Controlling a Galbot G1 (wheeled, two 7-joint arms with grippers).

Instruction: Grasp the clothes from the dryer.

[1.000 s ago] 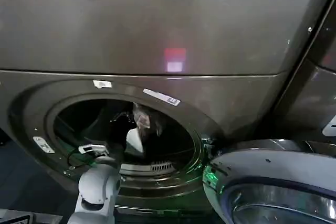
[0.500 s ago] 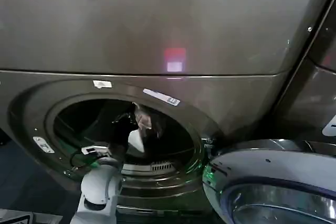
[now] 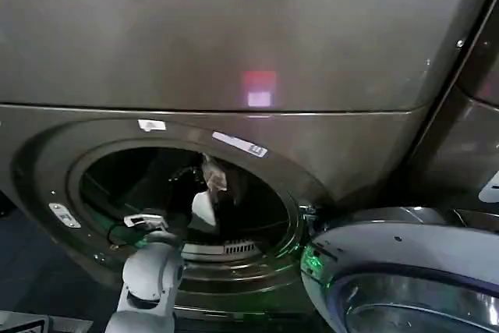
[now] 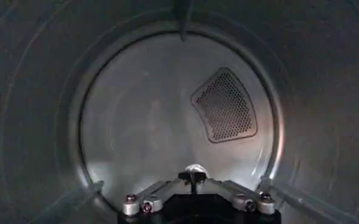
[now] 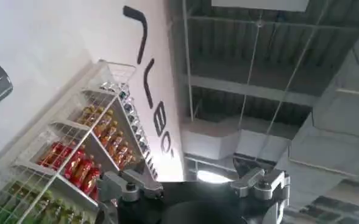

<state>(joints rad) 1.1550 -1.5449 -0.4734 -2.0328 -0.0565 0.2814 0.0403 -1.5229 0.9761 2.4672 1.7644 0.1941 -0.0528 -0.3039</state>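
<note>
The dryer [image 3: 234,44] is a dark bronze-brown front-loader with its round porthole [image 3: 183,193] open. My left arm [image 3: 150,278] reaches in over the lower rim. Inside the opening hangs the clothes [image 3: 204,207], a small white bundle with a reddish part on top. My left gripper [image 4: 193,176] is shut inside the steel drum [image 4: 149,122], with a bit of white fabric [image 4: 195,168] showing at its tips. The rest of the fabric is hidden below the gripper. My right gripper's body [image 5: 191,204] points up at a ceiling, away from the dryer.
The dryer's round door [image 3: 405,271] stands open at the lower right, close to the porthole. A neighbouring machine [image 3: 475,138] stands on the right. A perforated vent [image 4: 225,105] sits in the drum's back wall. A shelf of bottles [image 5: 75,161] is near the right arm.
My left arm's elbow has shifted slightly right, and the white bundle in the opening has moved a little right and down with it.
</note>
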